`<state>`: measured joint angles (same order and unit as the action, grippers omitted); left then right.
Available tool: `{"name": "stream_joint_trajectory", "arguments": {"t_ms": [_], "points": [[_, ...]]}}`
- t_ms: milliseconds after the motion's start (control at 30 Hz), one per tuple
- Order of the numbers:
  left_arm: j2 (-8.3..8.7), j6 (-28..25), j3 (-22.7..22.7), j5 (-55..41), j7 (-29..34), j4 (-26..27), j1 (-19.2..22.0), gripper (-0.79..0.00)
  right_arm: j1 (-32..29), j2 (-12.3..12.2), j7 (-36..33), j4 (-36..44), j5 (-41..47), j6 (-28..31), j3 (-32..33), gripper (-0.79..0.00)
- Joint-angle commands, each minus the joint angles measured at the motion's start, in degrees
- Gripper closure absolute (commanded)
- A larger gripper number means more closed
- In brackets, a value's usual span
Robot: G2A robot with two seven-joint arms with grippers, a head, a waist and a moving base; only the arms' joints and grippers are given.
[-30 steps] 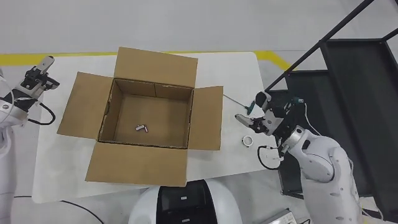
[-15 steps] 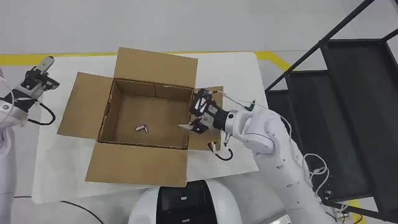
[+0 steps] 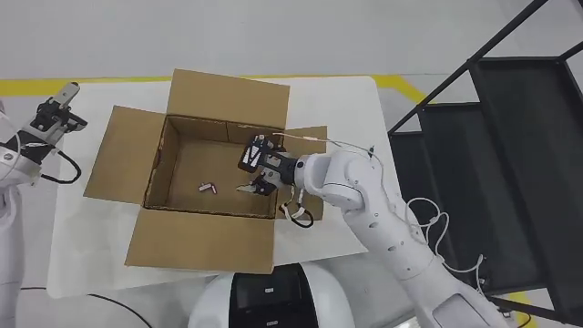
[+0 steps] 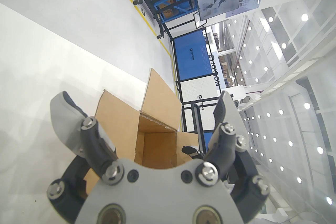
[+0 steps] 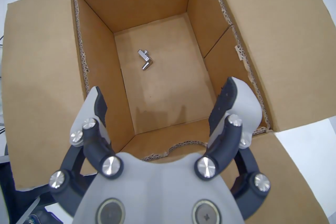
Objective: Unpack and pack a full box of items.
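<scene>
Table [image 3: 351, 109]: white, rounded corners, carries the box across most of its top. Black metal step frame [image 3: 510, 137]: stands on the floor beyond the table's right edge. Cardboard box [image 3: 223, 131]: 1 item, brown corrugated, upright at the middle of the table, all 4 flaps folded outward and lying open; the far flap reaches the table's far edge and the near flap its near edge. The right wrist view shows the box [image 5: 97, 51] from above its right wall, with ragged corrugated edges along the rim and a brown floor. The left wrist view shows the box [image 4: 160, 96] from the side, with one flap raised. Right gripper [image 3: 248, 173]: held over the right part of the box's opening, just inside the right wall and pointing down into the box. In its own view the right gripper [image 5: 164, 93] has its jaws spread wide, with nothing between them. Left gripper [image 3: 60, 102]: at the table's left edge near the far-left corner, well apart from the box's left flap. In its own view the left gripper [image 4: 143, 101] has its jaws spread, with nothing between them. L-shaped metal part [image 3: 209, 187]: 1 item, small, silver, lying flat on the box floor near the near wall and left of the middle, well apart from both grippers. The same L-shaped metal part [image 5: 145, 59] touches no wall.
</scene>
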<state>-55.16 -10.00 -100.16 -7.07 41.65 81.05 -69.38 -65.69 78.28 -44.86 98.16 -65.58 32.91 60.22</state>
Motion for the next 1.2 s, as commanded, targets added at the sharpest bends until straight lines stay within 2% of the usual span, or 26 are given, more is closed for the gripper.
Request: {"name": "stream_joint_trajectory", "arguments": {"t_ms": [0, 667, 733, 833, 933, 1067, 1167], "points": [[0.00, 0.0, 0.0, 0.0, 0.0, 0.0, 0.0, -0.785, 0.0, 0.0, 0.0, 0.0, 0.0, 0.0, 0.0, -0.785], [0.00, 0.0, 0.0, 0.0, 0.0, 0.0, 0.0, -0.785, 0.0, 0.0, 0.0, 0.0, 0.0, 0.0, 0.0, -0.785], [0.00, 0.0, 0.0, 0.0, 0.0, 0.0, 0.0, -0.785, 0.8, 0.1, 0.5, 0.1, 0.3, 1.3, -1.3, -0.785], [0.00, 0.0, 0.0, 0.0, 0.0, 0.0, 0.0, -0.785, 7.9, 1.1, 0.4, -3.8, 2.3, 6.9, -5.9, -0.785], [0.00, 0.0, 0.0, 0.0, 0.0, 0.0, 0.0, -0.785, 16.9, 2.7, -0.7, -10.7, 3.5, 9.9, -11.3, -0.785], [0.00, 0.0, 0.0, 0.0, 0.0, 0.0, 0.0, -0.785, 28.1, 5.6, -1.5, -20.8, 5.4, 12.4, -18.8, -0.785], [0.00, 0.0, 0.0, 0.0, 0.0, 0.0, 0.0, -0.785, 34.3, 8.2, 1.3, -29.1, 6.0, 14.0, -23.7, -0.785]]}}
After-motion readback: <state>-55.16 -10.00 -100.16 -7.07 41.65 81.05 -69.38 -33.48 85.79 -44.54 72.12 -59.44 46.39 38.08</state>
